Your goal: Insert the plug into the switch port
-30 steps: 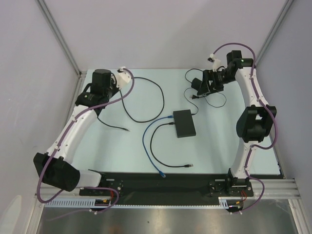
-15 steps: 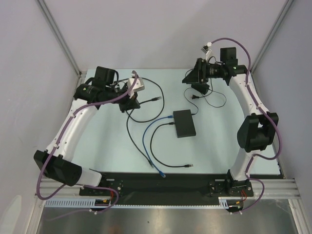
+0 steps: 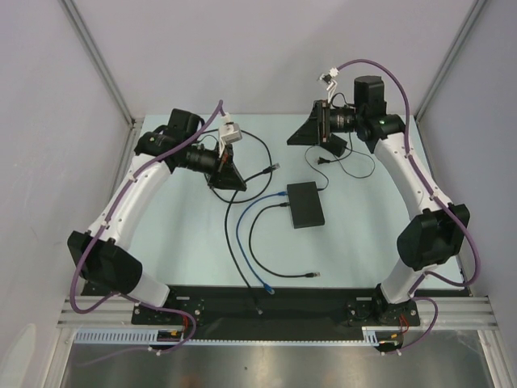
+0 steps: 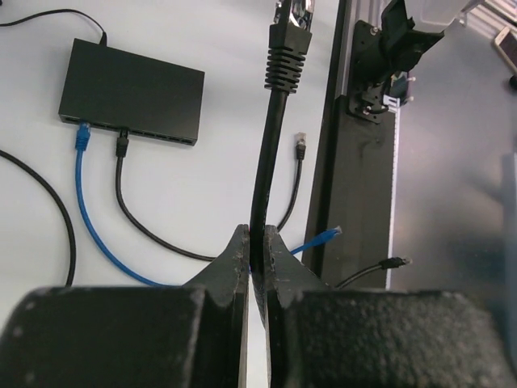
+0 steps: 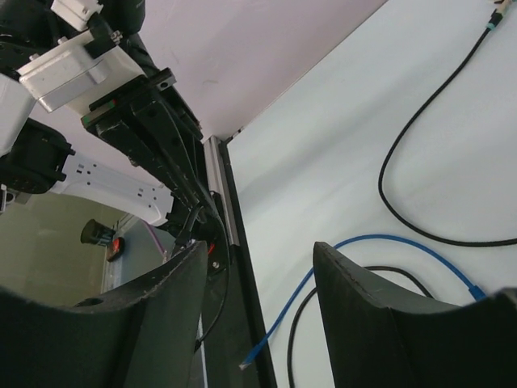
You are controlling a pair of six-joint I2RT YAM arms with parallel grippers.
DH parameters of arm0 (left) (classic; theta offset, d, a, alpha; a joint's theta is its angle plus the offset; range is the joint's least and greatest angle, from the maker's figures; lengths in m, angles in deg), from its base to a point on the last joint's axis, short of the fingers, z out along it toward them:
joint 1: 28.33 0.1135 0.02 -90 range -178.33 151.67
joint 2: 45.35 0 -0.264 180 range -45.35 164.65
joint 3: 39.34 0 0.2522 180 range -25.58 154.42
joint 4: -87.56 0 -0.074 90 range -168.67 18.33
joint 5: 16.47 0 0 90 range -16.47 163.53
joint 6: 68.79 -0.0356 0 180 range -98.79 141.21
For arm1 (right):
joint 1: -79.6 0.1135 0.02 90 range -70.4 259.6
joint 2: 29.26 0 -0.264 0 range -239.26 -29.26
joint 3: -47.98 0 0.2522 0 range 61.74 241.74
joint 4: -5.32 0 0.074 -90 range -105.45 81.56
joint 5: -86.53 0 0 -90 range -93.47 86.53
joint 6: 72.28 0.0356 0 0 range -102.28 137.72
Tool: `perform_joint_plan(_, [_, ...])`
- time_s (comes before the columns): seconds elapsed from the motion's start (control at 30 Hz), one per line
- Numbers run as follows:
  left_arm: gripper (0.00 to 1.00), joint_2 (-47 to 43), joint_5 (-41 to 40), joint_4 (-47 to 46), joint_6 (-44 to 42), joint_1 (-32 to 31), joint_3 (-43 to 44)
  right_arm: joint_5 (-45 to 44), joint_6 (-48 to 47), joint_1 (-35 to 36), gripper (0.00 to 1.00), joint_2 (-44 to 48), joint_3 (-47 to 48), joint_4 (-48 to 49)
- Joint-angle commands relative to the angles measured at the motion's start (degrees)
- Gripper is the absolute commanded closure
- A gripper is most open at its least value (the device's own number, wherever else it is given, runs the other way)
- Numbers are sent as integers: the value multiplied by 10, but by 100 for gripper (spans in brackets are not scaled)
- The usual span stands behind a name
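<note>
The switch (image 3: 305,204) is a flat black box lying mid-table; it also shows in the left wrist view (image 4: 133,93). A blue cable (image 3: 241,234) and a thin black cable (image 3: 252,242) are plugged into its left edge. My left gripper (image 3: 236,181) is shut on a thicker black cable (image 4: 266,170), held above the table left of the switch. The cable's plug (image 4: 291,32) sticks out past the fingertips (image 3: 275,166). My right gripper (image 3: 292,139) is open and empty, raised above the far side of the table beyond the switch (image 5: 258,267).
A chunky black power adapter (image 3: 338,145) and its thin lead lie at the back right, under the right wrist. The loose blue plug (image 3: 269,288) and a loose black plug (image 3: 315,275) lie near the black front rail (image 3: 266,303).
My left arm has swung right, lifting the black cable and its plug toward the switch. My right arm has moved left and risen away from the adapter.
</note>
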Motion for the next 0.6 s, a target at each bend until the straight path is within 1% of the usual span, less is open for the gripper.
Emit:
perform_joint_plan(0.0, [100, 1, 40, -14, 29, -2, 1, 14, -18, 18, 39, 26, -10, -33])
perform_joint_plan(0.07, [100, -2, 27, -34, 42, -2, -9, 13, -7, 32, 36, 31, -26, -33])
perform_joint_plan(0.2, [100, -5, 9, -41, 40, -2, -13, 15, 6, 48, 36, 43, -53, -27])
perform_joint_plan(0.57, [100, 8, -14, -30, 17, -2, -18, 31, 29, 55, 36, 38, -50, -12])
